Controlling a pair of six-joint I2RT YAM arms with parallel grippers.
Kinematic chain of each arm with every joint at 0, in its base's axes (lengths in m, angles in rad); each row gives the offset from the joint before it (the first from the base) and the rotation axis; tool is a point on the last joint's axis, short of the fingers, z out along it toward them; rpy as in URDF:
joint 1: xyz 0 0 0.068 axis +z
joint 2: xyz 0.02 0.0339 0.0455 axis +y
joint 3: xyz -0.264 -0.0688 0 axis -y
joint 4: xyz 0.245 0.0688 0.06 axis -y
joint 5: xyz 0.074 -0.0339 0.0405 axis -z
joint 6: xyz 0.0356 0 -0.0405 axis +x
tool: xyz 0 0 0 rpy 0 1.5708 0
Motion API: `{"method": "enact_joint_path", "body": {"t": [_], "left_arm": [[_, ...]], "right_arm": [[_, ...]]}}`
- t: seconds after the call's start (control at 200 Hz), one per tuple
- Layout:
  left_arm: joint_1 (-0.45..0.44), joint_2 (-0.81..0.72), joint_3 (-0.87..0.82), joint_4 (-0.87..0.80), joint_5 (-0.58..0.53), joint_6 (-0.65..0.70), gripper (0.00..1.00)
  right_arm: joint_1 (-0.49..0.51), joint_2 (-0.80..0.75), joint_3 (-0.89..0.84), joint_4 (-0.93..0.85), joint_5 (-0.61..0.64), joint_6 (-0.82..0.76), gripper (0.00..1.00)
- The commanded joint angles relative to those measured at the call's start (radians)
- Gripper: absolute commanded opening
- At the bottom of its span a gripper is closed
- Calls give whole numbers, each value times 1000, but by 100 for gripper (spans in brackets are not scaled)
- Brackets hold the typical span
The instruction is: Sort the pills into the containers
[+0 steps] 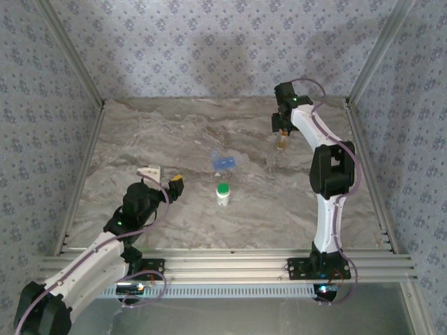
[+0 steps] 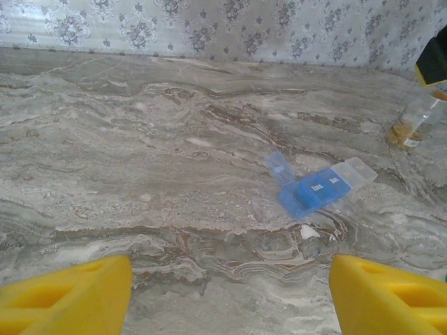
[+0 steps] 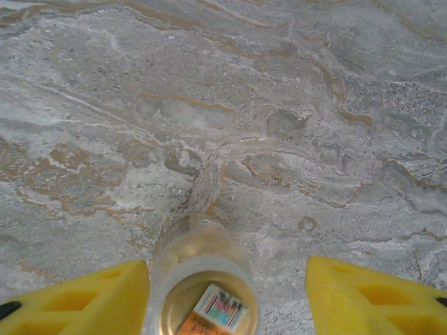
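Bottle (image 3: 201, 255) straddled by parted right end effector (image 3: 227, 279); left wrist: pill organizer (image 2: 316, 190), left end effector (image 2: 230, 269) apart.

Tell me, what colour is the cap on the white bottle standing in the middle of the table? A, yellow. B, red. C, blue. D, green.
D: in the top view the white bottle wears a green cap, standing just nearer the arms than the blue pill organizer.
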Motion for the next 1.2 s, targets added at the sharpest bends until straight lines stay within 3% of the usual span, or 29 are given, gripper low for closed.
{"method": "enact_joint_path", "body": {"t": [0.0, 0.85, 1.015, 1.194], "left_arm": [[7, -1, 0, 32, 8, -2, 74], [6, 19, 8, 35, 28, -5, 74], [7, 26, 9, 35, 30, -5, 74], [7, 32, 9, 41, 29, -5, 74]], "right_arm": [[-7, 31, 43, -69, -24, -12, 62], [-10, 58, 38, -74, -77, 40, 54], [-11, 52, 28, -67, -90, 48, 43], [-6, 12, 1, -53, -97, 49, 37]]}}
